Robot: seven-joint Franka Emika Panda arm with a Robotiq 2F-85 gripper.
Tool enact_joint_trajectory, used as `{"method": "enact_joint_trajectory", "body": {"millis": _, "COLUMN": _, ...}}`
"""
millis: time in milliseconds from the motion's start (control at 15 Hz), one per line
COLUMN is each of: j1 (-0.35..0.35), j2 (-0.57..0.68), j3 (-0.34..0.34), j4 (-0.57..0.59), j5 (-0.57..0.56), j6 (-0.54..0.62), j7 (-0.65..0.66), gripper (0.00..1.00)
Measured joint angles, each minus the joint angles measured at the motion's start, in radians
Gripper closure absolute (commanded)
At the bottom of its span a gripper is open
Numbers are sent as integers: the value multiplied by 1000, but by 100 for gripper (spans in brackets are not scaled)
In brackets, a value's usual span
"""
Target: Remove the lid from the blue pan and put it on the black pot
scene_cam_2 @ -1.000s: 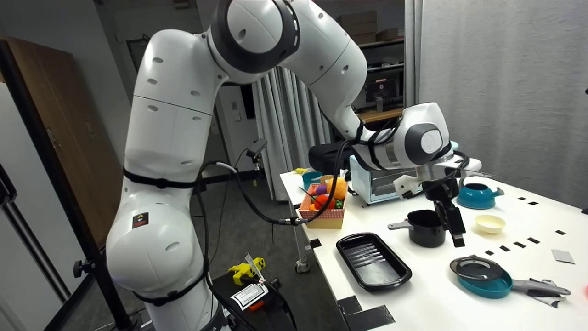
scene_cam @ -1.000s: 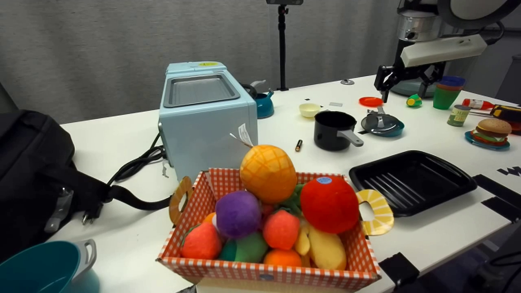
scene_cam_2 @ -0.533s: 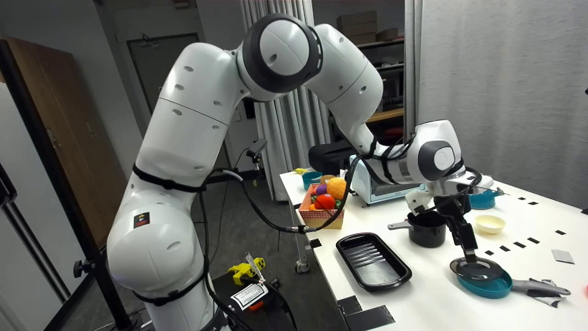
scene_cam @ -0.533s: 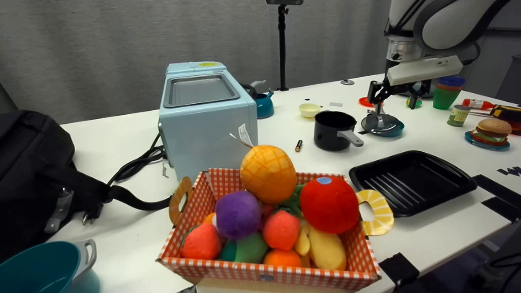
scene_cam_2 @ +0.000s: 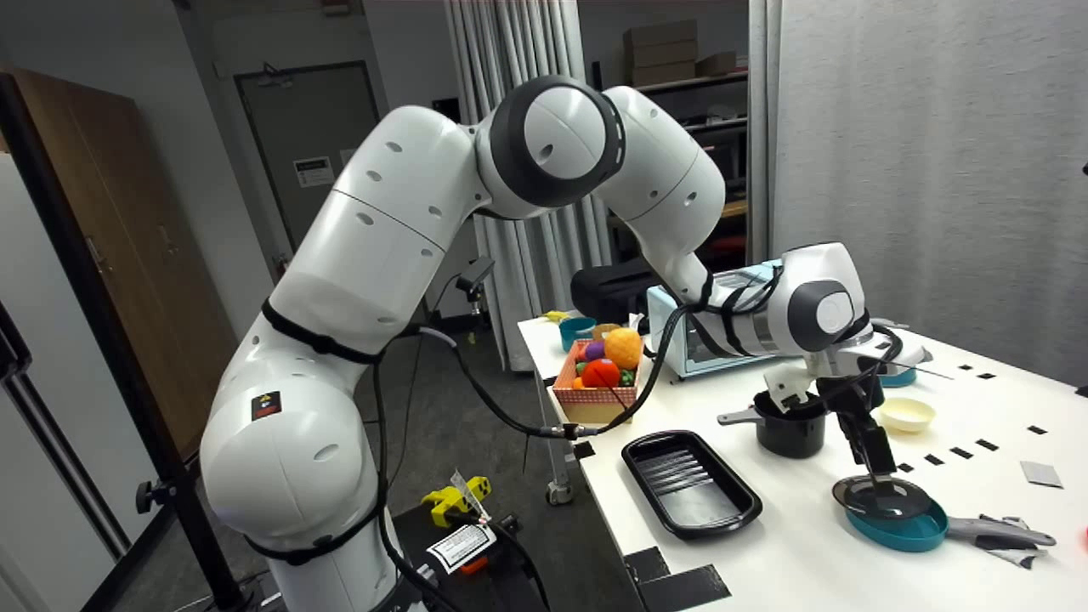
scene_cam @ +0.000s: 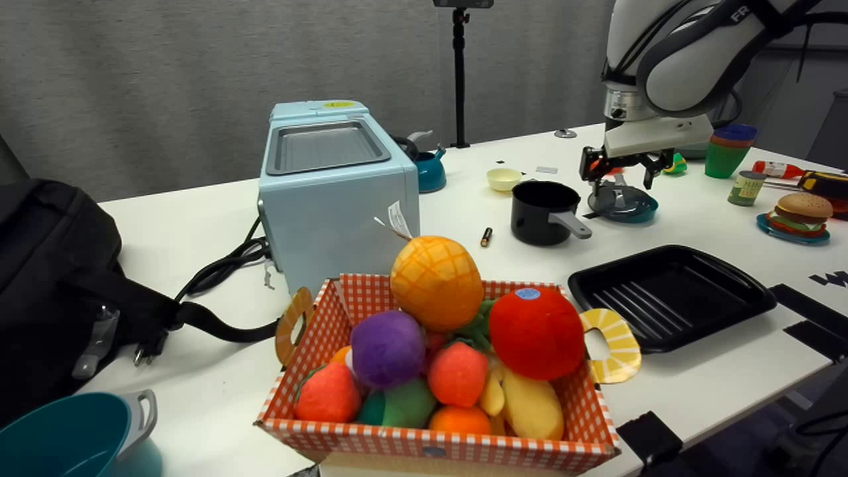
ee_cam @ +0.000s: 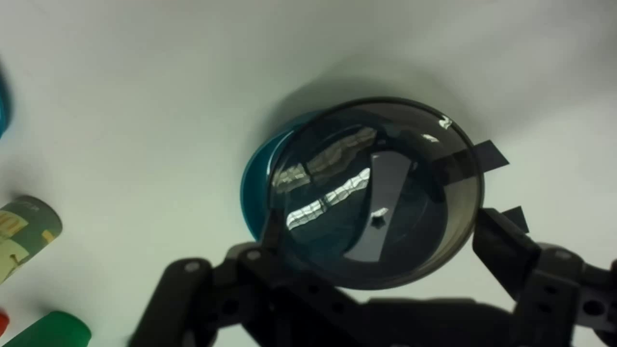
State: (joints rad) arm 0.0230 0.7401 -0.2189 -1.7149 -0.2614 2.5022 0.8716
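Observation:
The lid is a round, smoky see-through disc with a grey strip handle; it shows in both exterior views [scene_cam: 620,204] [scene_cam_2: 884,500] and the wrist view [ee_cam: 385,193]. It lies off-centre on the teal-blue pan [scene_cam_2: 908,537], overhanging one side. The pan's rim also shows in the wrist view [ee_cam: 251,193]. My gripper [scene_cam: 621,188] is open above the lid, its fingers on either side of the handle; in the wrist view the gripper [ee_cam: 381,222] has the lid between its spread fingers. Contact cannot be told. The black pot [scene_cam: 538,215] [scene_cam_2: 789,435] stands nearby, uncovered.
A black ribbed tray [scene_cam: 672,298] lies on the near side of the pan. A basket of plush fruit [scene_cam: 437,434] and a pale-blue appliance [scene_cam: 341,212] stand past the pot. A cream bowl [scene_cam: 504,179], can [scene_cam: 746,188] and burger [scene_cam: 799,213] are around.
The arm has come down and across toward the pot side, bringing the open gripper over the lid. The lid, pan and pot have not moved.

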Motion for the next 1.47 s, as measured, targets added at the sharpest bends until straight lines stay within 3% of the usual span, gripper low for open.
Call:
{"method": "enact_joint_trajectory", "body": {"millis": 133, "j1": 3, "j2": 28, "j3": -6, "j4": 27, "j5": 9, "j6": -1, "j7": 0, "gripper": 35}}
{"method": "enact_joint_trajectory", "body": {"millis": 667, "j1": 13, "j2": 63, "j3": -28, "j4": 91, "j5": 20, "j6": -26, "j7": 0, "gripper": 97}}
{"method": "enact_joint_trajectory", "body": {"millis": 1133, "j1": 19, "j2": 46, "j3": -27, "j4": 102, "j5": 38, "j6": -28, "j7": -1, "gripper": 96}}
{"method": "enact_joint_trajectory", "body": {"millis": 1467, "j1": 26, "j2": -32, "j3": 2, "j4": 107, "j5": 81, "j6": -26, "j7": -9, "gripper": 96}}
